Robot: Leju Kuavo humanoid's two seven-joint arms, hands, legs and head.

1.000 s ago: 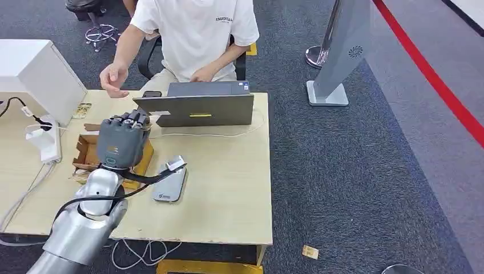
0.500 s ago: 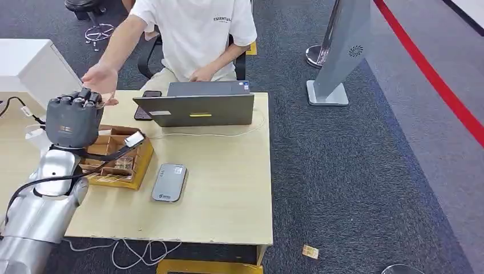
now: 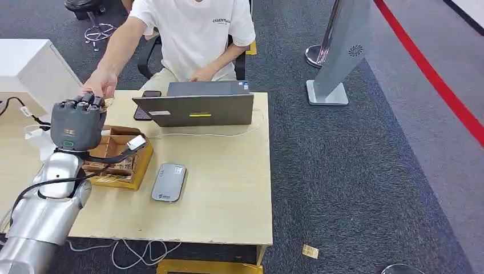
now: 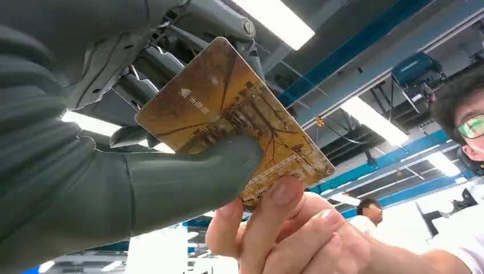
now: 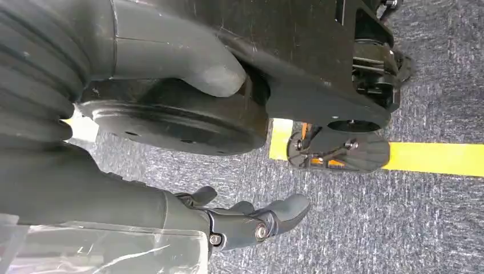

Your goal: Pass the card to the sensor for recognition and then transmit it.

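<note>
My left hand (image 3: pixel 77 124) is raised over the table's left side, back toward the head camera. In the left wrist view it pinches a brown-gold card (image 4: pixel 228 108) between thumb (image 4: pixel 188 177) and fingers. A person's hand (image 4: pixel 285 228) has its fingertips on the card's free edge; in the head view that hand (image 3: pixel 101 85) meets my fingertips from across the table. The grey card sensor (image 3: pixel 169 182) lies flat on the table, to the right of my arm. My right hand (image 5: pixel 251 220) hangs over the carpet, fingers loosely apart, holding nothing.
A cardboard box (image 3: pixel 132 165) with several cards sits under my left forearm. An open laptop (image 3: pixel 197 108) and a dark phone (image 3: pixel 149 94) are at the table's far edge before the seated person (image 3: pixel 194 34). A white power strip (image 3: pixel 35 137) and cables lie at the left.
My left hand has gone from above the cardboard box to the left and toward the person, carrying the card. The person's hand has reached down and taken hold of the card's edge.
</note>
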